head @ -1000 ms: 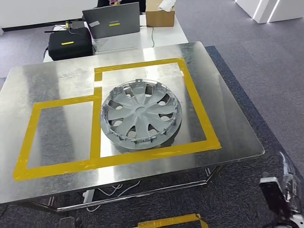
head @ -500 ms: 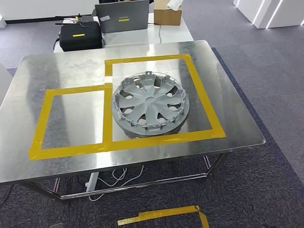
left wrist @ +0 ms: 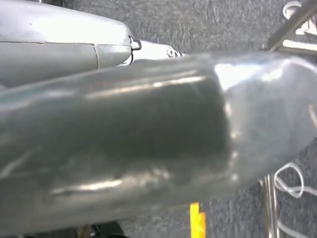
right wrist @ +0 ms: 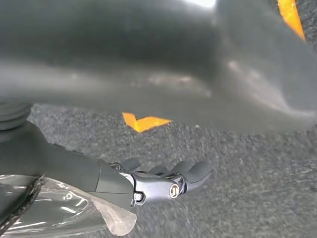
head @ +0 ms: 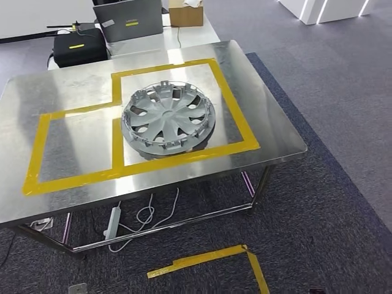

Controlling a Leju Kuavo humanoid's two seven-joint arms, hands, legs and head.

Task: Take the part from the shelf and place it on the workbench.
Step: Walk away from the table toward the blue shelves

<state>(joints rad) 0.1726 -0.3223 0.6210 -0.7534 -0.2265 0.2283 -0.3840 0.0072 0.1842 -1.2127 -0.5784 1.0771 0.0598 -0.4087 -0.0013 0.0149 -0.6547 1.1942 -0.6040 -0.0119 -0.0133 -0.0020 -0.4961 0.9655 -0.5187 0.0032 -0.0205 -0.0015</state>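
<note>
One part, a grey plastic wheel cover, lies flat on the steel worktop, inside the right-hand box of yellow tape and close to the strip that divides the two boxes. It rests hollow side up, with its spokes and rim clips facing the camera. Judged from how it lies, the placing looks done.

As for handling, it seems light for its breadth, a thin moulded shell that is stiff across the face but likely to flex at the rim. The small clips around the edge look easy to snap, and the smooth painted spokes would probably be slippery. The safest hold is likely two-sided, at opposite points of the rim or through the openings between spokes, keeping pressure off the clips.

Right hand hangs low over the dark carpet, its fingers stretched out, slightly apart and holding nothing. Of the left hand the wrist view shows just a grey cover behind a blurred dark body part, so I cannot tell how its fingers lie.

Behind the worktop stand a laptop, a black case and a cardboard box; cables trail on the floor beneath.
</note>
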